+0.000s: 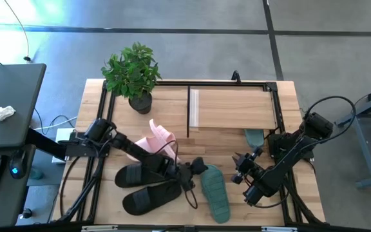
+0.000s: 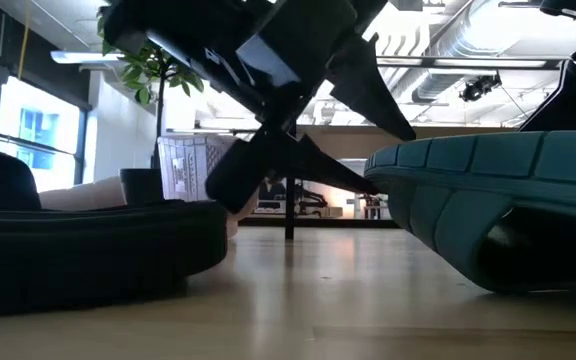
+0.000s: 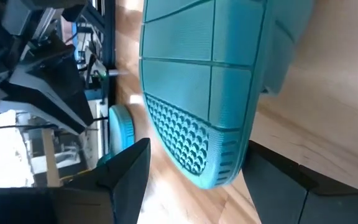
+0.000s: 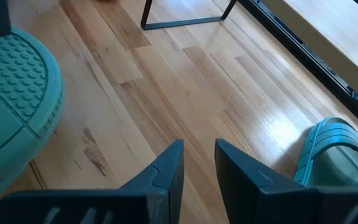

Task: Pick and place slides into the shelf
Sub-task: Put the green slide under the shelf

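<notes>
The left tool (image 1: pixel 197 169), fingers spread, sits at the toe of a dark green slide (image 1: pixel 216 192) near the surface's (image 1: pixel 304 193) front edge. The right tool (image 1: pixel 240 169) hangs nearby, fingers narrowly parted, empty. Another green slide (image 1: pixel 254 136) lies beside the shelf (image 1: pixel 234 107).

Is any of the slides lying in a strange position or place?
Yes. One dark green slide lies sole-up on the table, with the open left gripper at its end. The other green slide is half hidden under the edge of the shelf, not on top. The pink slides lie in a heap under the left arm.
</notes>
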`<state>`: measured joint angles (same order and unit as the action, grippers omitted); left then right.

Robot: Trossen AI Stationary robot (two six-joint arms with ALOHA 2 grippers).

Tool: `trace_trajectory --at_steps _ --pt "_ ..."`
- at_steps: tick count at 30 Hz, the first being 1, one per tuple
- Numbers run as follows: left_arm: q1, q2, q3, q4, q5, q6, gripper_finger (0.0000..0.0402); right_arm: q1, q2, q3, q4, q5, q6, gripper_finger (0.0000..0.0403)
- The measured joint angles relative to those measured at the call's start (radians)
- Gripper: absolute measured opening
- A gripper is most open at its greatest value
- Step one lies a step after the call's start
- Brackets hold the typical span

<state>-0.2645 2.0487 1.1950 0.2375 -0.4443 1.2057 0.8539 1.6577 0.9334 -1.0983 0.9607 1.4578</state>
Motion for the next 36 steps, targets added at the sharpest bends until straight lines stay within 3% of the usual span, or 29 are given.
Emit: trace_trajectory --at_steps 3,7,18,27,36 --pt "0.012 0.000 0.000 0.001 0.053 -0.026 0.0231 0.000 0.000 0.000 0.000 0.000 0.000 0.0082" --pt "0.010 0.000 0.000 0.001 0.045 -0.032 0.0207 0.000 0.000 0.000 0.001 0.000 0.000 0.0082" --pt "0.010 0.000 0.002 0.006 0.094 -0.085 0.0033 0.000 0.000 0.000 0.001 0.001 0.000 0.0082" --pt "0.007 0.000 0.002 0.001 0.078 -0.192 0.0028 0.000 0.000 0.000 0.001 0.001 0.000 0.0082" --pt "-0.074 0.000 0.081 -0.088 -0.065 -0.219 0.0028 0.000 0.000 0.000 0.000 0.020 -0.001 0.0082"
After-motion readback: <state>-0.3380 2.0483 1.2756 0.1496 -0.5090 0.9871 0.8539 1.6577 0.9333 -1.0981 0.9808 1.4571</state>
